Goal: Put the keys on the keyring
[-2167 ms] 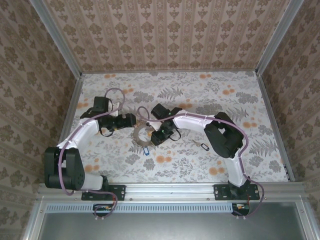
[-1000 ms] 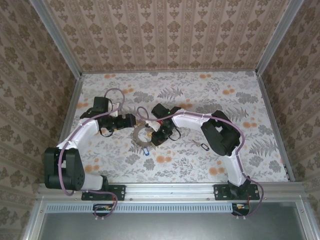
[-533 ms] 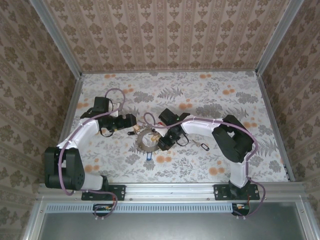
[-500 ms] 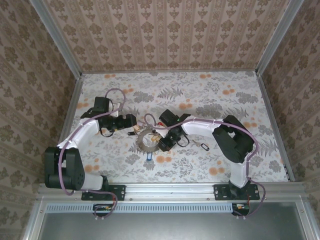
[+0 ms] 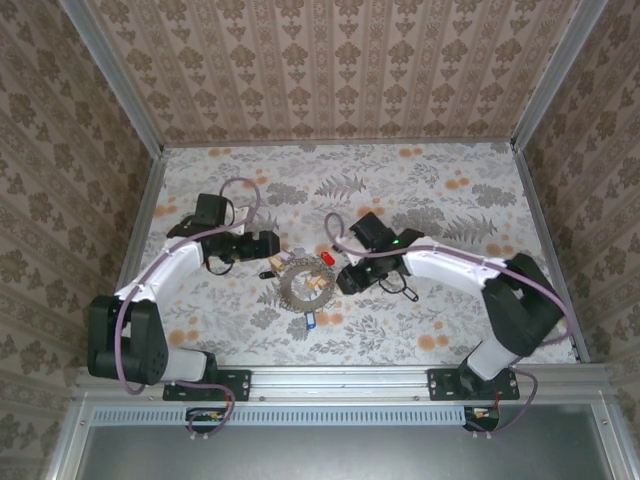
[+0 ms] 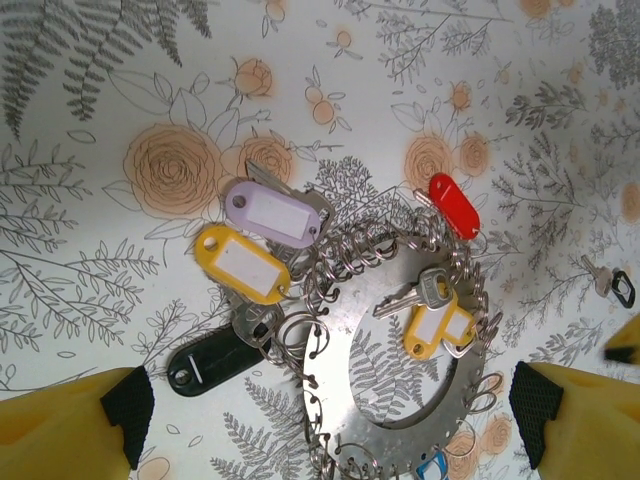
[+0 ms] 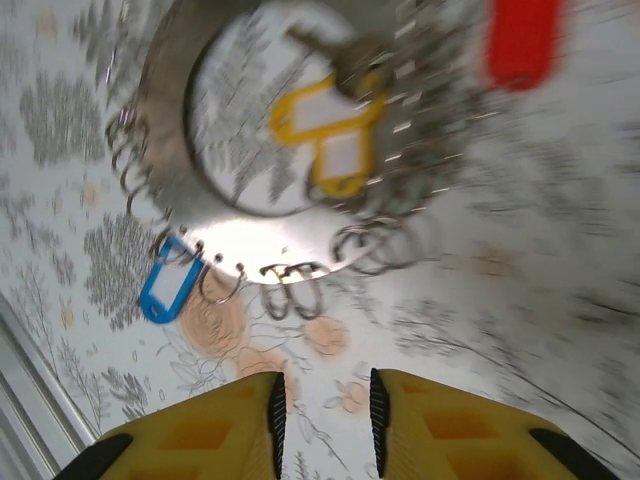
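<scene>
- Against the frame two seconds back: right tool [image 7: 323,400] off the keyring [image 5: 297,286] and drawn back to its right. Keyring and blue key [image 5: 311,320] shifted slightly the same way, red key [image 5: 327,258] now uncovered at the rim.
- Right tool: parted narrowly, grasping nothing, keyring just ahead of its fingertips.
- Left tool [image 6: 330,405]: spread wide, released, keyring just ahead and framed between its fingers.
- Apparently done: yellow pair [image 6: 438,328] and blue key hooked on the keyring.
- Undecided: red key, lilac key [image 6: 270,211], large yellow key [image 6: 245,263] and black key [image 6: 213,364] touching the rim. Hooked or merely lying there, cannot tell.
- Certainly left: small black-headed key [image 6: 620,288], loose on the bench [image 5: 450,200] behind the right tool, well apart from the keyring.
- Count: one keyring; eight keys, namely three yellow, two black, one each red, blue, lilac.
</scene>
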Controlling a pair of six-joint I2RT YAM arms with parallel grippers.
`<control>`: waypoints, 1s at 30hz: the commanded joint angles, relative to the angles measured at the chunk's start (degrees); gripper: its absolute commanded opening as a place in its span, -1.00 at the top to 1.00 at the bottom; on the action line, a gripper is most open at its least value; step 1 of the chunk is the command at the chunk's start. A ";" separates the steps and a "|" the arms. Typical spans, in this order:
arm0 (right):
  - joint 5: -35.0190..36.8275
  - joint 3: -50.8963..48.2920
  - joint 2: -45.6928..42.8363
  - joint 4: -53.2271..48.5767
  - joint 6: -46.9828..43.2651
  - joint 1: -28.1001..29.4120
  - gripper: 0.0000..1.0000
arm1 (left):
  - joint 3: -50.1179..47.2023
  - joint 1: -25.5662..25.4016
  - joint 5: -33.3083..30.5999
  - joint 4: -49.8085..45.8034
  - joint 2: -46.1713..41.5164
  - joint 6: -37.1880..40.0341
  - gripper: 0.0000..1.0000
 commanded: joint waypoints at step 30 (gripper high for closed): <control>1.24 -14.13 -14.95 -1.42 29.54 -14.76 0.49 | -2.79 -4.94 -0.91 4.66 -7.92 3.08 -0.91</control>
